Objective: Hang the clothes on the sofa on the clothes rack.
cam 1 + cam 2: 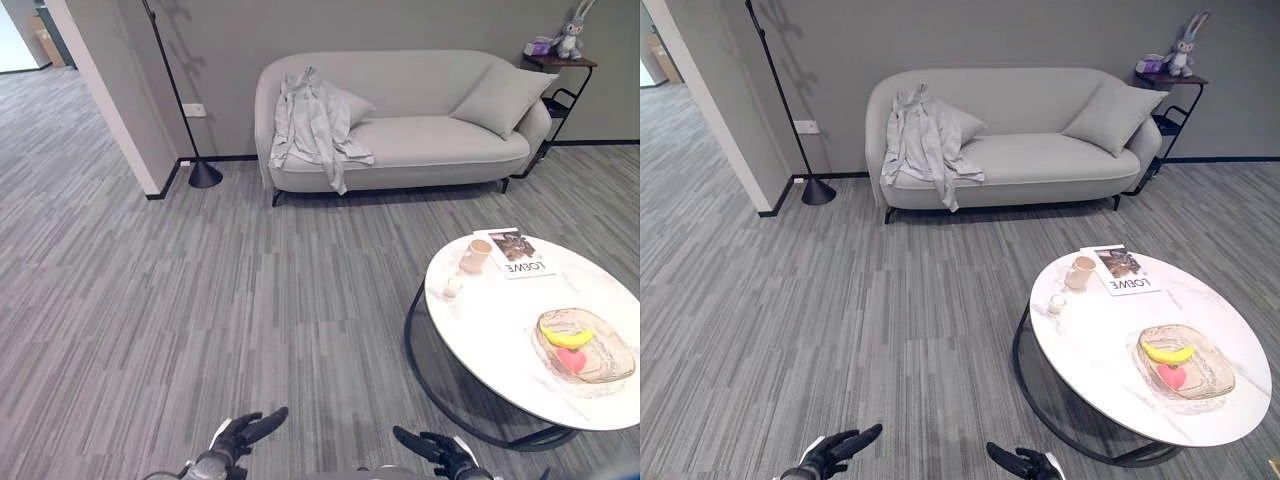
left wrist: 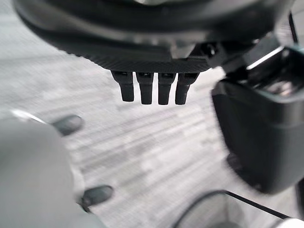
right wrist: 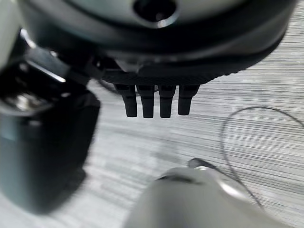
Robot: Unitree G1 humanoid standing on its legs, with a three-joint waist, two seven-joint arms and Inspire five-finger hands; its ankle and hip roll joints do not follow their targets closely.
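Observation:
A pale grey garment (image 1: 312, 128) lies draped over the left end of a light grey sofa (image 1: 430, 140) against the far wall, hanging down over the seat's front edge. My left hand (image 1: 238, 436) and right hand (image 1: 437, 453) sit low at the near edge of the eye views, far from the sofa, fingers straight and holding nothing. In the left wrist view the fingers (image 2: 153, 87) hang straight over bare carpet; the right wrist view shows its fingers (image 3: 156, 100) the same way.
A round white coffee table (image 1: 500, 330) stands close on the right, bearing a cup (image 1: 476, 255), a magazine (image 1: 515, 252) and a fruit dish (image 1: 585, 347). A floor lamp (image 1: 204, 172) stands left of the sofa beside a wall corner. A side shelf with a toy rabbit (image 1: 571, 30) is far right.

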